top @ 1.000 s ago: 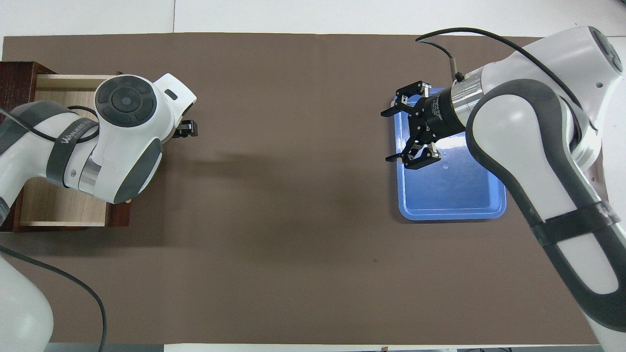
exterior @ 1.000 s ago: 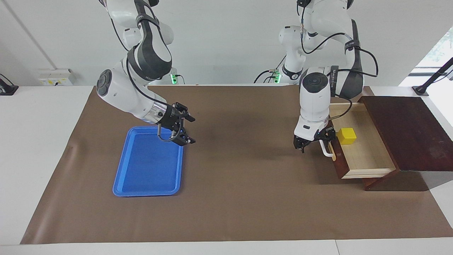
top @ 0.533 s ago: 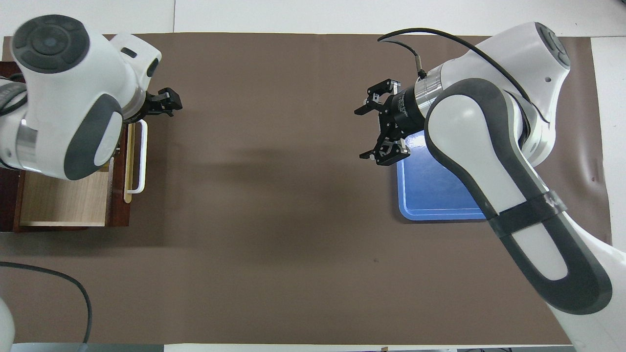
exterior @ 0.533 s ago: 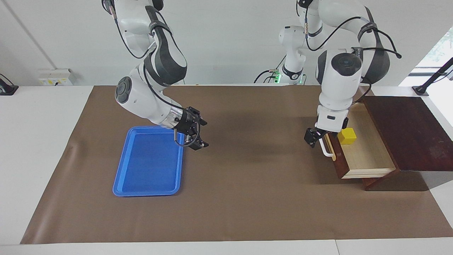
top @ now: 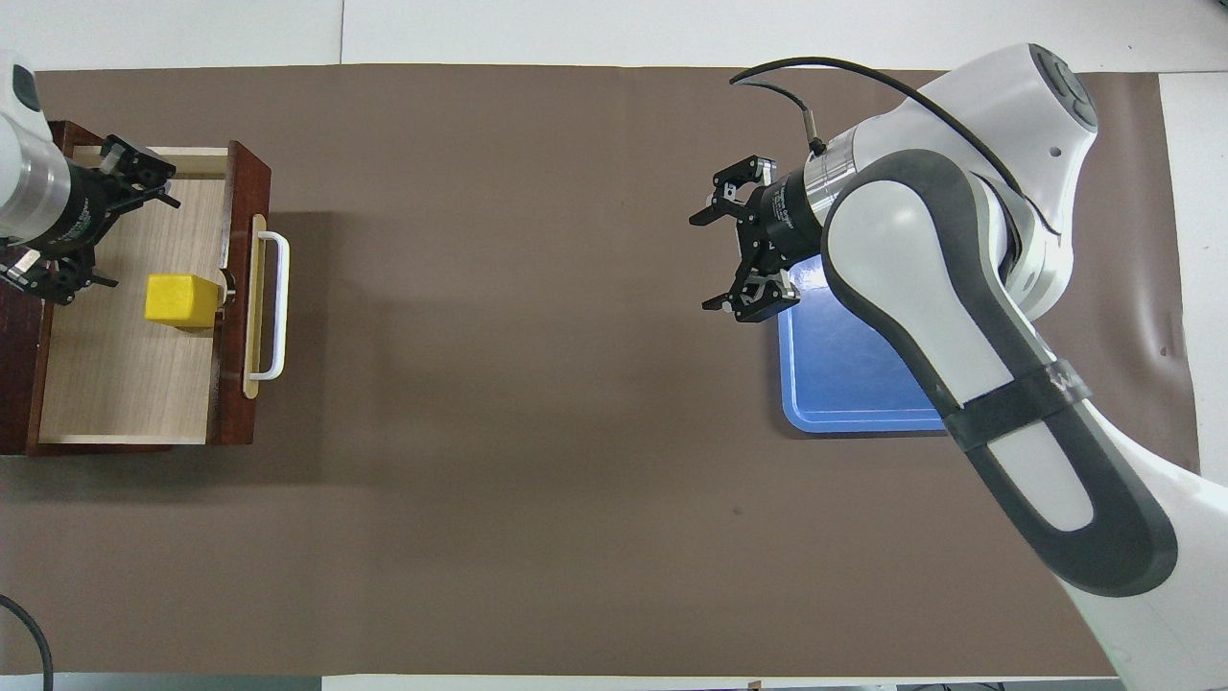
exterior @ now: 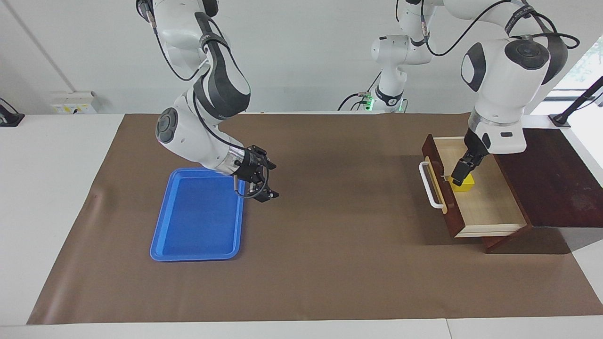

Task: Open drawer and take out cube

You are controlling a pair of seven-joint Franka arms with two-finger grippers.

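the drawer [exterior: 476, 188] stands pulled out of its dark cabinet [exterior: 546, 174] at the left arm's end of the desk [exterior: 330, 263], and we use it as our landmark. a second ago our left claw [exterior: 460, 173] was down at the white bar handle [exterior: 431, 184] on the drawer's front; now it has let go, risen and swung in over the pale wood interior. in the overhead view its fingers [top: 129, 158] are spread wide, holding nothing, and it hangs over the drawer's inner part, close to the cabinet. the yellow cube [top: 180, 299] rests on the drawer floor just inside the front panel, uncovered from above, untouched as far as we can tell.

we judge the opening step done: the handle is free and the cube is reachable. what remains is to centre the left claw over the cube, lower it and close on it; the front panel sits right beside the cube, so one finger has little room there.

our right claw [exterior: 260, 182] has drifted a little toward the drawer and hovers, fingers apart and empty, over the drawer-side edge of the blue tray [exterior: 198, 221], well apart from the drawer, where it waits.
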